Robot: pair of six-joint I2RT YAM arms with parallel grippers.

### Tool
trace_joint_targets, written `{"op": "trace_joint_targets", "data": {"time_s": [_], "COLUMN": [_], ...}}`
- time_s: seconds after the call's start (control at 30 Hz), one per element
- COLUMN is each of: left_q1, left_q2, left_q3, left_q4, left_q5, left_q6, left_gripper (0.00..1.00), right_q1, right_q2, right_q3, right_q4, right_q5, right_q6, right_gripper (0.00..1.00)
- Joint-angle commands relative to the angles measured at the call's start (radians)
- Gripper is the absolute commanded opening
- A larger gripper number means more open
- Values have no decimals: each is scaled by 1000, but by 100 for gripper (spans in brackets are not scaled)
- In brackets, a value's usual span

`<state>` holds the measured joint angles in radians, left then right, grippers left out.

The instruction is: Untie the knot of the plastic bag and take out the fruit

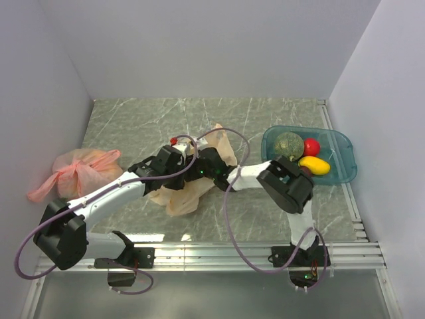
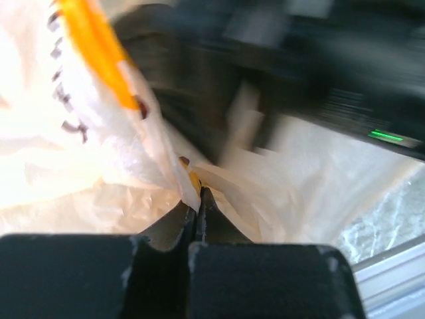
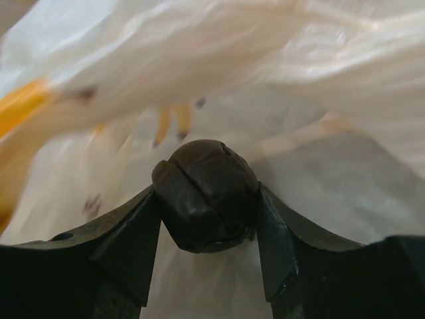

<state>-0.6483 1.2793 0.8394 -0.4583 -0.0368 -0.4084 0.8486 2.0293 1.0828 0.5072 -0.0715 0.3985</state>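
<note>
1. Plastic bag (image 1: 180, 198): lies crumpled at the centre of the table (image 1: 133, 126), with both claws on it.
2. Teal tray (image 1: 340, 158): stands at the right and holds a netted melon (image 1: 289, 143), a yellow fruit (image 1: 315, 165) and a red fruit (image 1: 311, 146).
3. Pink bag (image 1: 80, 169): lies at the left, knotted.
4. Left gripper (image 2: 197, 201): fingers pressed together, pinching the bag's film.
5. Right gripper (image 3: 207, 199): clamped on a small dark fruit (image 3: 202, 176), with bag film all around.

We see a lab test cell: plain white walls (image 1: 199, 46) around a marbled counter (image 1: 133, 126), robot arms (image 1: 106, 196) bolted to rails (image 1: 219, 256).
</note>
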Motion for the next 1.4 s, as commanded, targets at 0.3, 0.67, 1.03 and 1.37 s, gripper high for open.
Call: {"op": "trace_joint_targets", "data": {"time_s": [0.3,0.67,1.03,1.37], "left_q1": [33,38,38,38], "left_q2": [0,2,-32,-64], "left_q3": [23,23,18,15], "left_q4": [-5,-3,3,6], "left_q5": [-54,-41,-34,-49], "left_q6": [-15,-13,-10,-12], "left_gripper": [1,1,1,0], "right_q1": [-20,-170,-828,-1127], "right_q2": [-487,-868,-951,-756], "right_q3": [-259,-241,-288,-284], "right_q4": [-65,-360,-578,-521], "right_q5": [-13,191,455,460], "right_q6": [-107,-147,158,246], "right_gripper": [0,0,0,9]}}
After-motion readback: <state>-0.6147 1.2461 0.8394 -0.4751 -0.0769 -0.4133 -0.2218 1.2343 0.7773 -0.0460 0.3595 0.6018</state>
